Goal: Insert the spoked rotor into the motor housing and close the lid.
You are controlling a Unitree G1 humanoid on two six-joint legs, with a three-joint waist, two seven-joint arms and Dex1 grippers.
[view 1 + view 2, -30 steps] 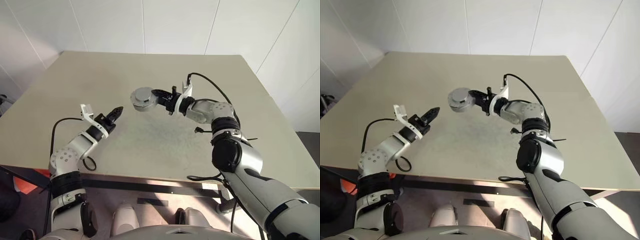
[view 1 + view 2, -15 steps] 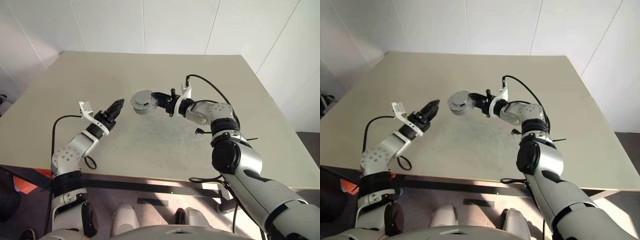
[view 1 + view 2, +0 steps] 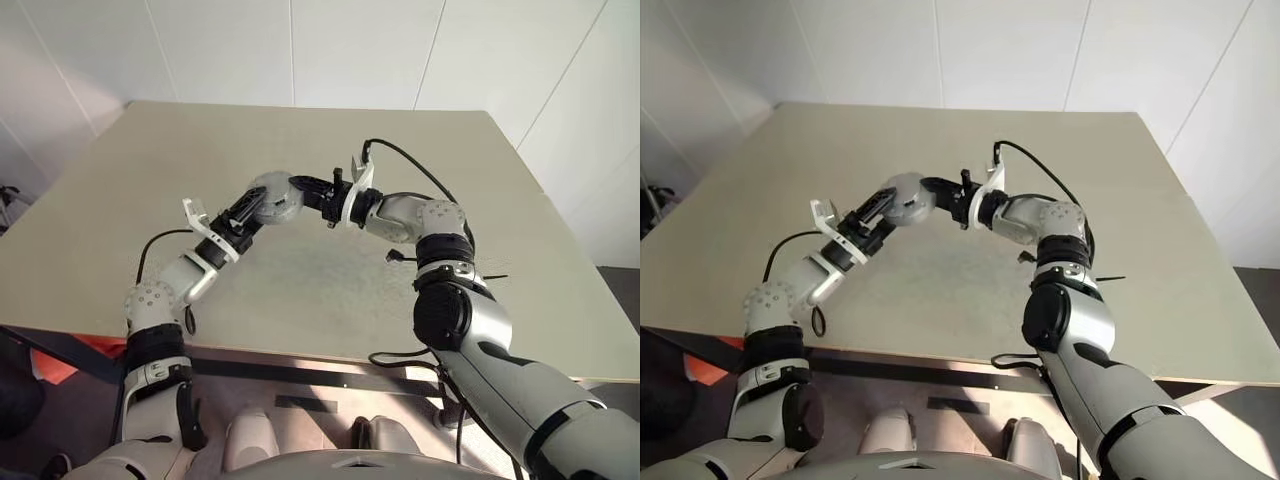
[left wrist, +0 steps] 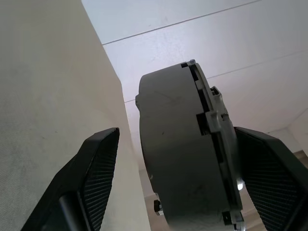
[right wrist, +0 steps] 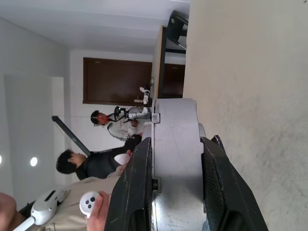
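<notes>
My right gripper (image 3: 292, 193) is shut on the motor housing (image 3: 271, 196), a round grey metal drum held flat above the middle of the table. In the right wrist view its black fingers (image 5: 136, 185) clamp the two flat faces of the housing (image 5: 175, 144). My left gripper (image 3: 254, 205) is open, with a finger on each side of the housing (image 4: 168, 154) and a visible gap at the left finger (image 4: 96, 166). A thinner notched plate covers one face; I cannot tell whether it is the lid. The spoked rotor is out of view.
The beige table (image 3: 300, 290) spreads under both arms, with white walls behind it. A black cable (image 3: 415, 165) loops off the right wrist. In the right wrist view people (image 5: 94, 161) stand in the background, and a hand holds a white controller (image 5: 89, 202).
My left gripper has opened from shut and moved up and right until its fingers straddle the housing. My right gripper has carried the housing a little to the left.
</notes>
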